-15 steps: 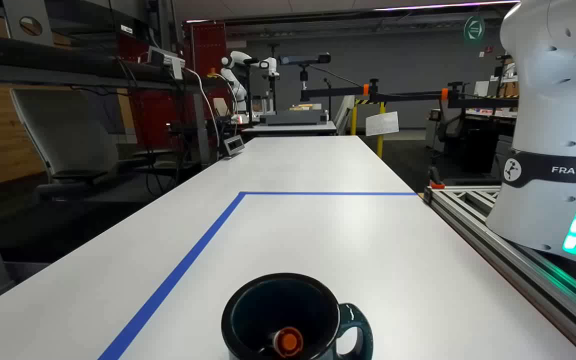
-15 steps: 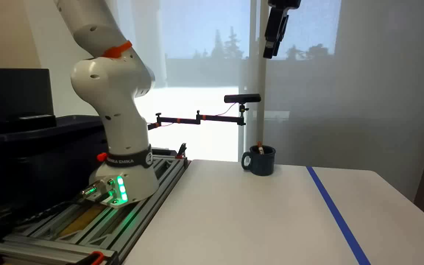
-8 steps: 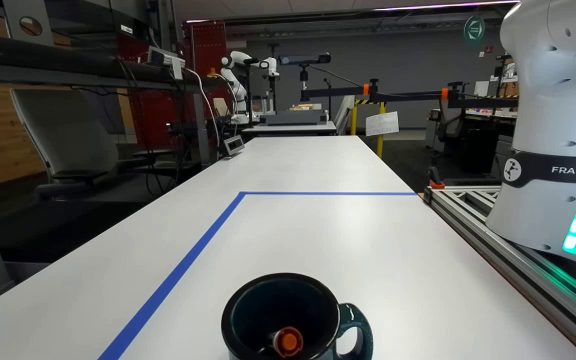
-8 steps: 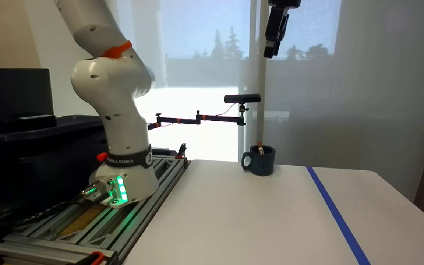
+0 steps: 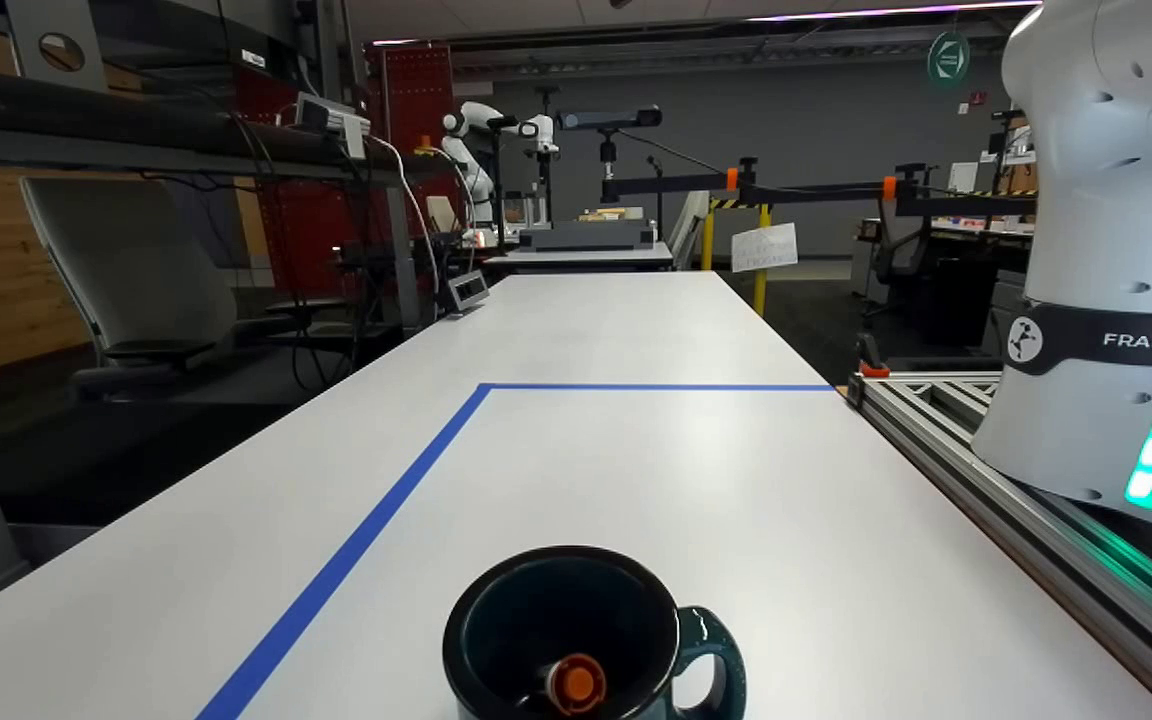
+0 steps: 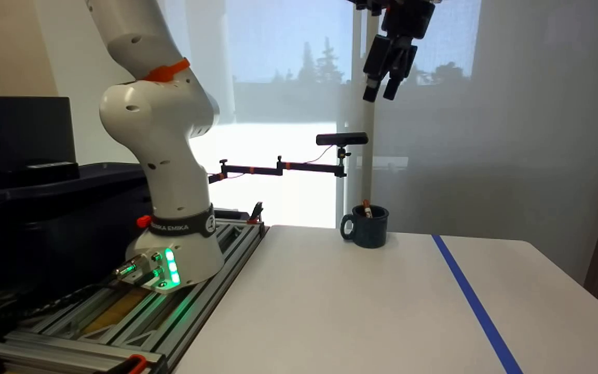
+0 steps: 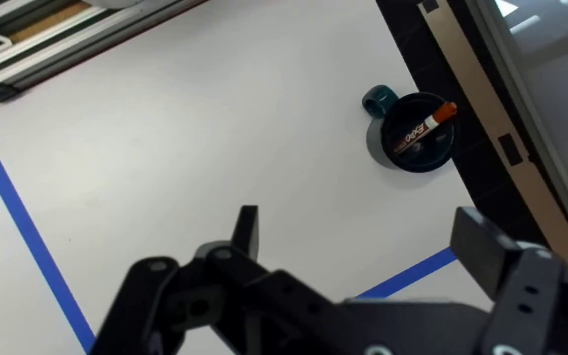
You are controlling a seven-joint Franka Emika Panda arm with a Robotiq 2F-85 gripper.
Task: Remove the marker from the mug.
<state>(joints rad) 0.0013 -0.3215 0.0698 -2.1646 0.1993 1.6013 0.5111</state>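
The dark green-black mug (image 6: pixel 370 232) stands upright on the white table near its edge by the window. The mug also shows in an exterior view (image 5: pixel 556 600) and in the wrist view (image 7: pixel 439 150). The marker (image 7: pixel 424 129) leans tilted inside it, orange-red cap up against the rim, with a white band and dark printed body. The marker's cap end also shows in both exterior views (image 5: pixel 576 685) (image 6: pixel 367 209). My gripper (image 6: pixel 381 96) hangs well above the mug, touching nothing. In the wrist view the gripper (image 7: pixel 358 217) is open and empty, its fingers wide apart.
Blue tape (image 5: pixel 376 535) marks lines on the table (image 5: pixel 656 480). A camera on a jointed bar (image 6: pixel 341 139) stands behind the mug, lower than the gripper. A window sill (image 7: pixel 491 123) runs beyond the table edge by the mug. The robot base sits on metal rails (image 6: pixel 216 301).
My gripper has come lower and turned in an exterior view, so both fingers now show apart; earlier they overlapped. The arm has shifted slightly. The mug and marker have not moved.
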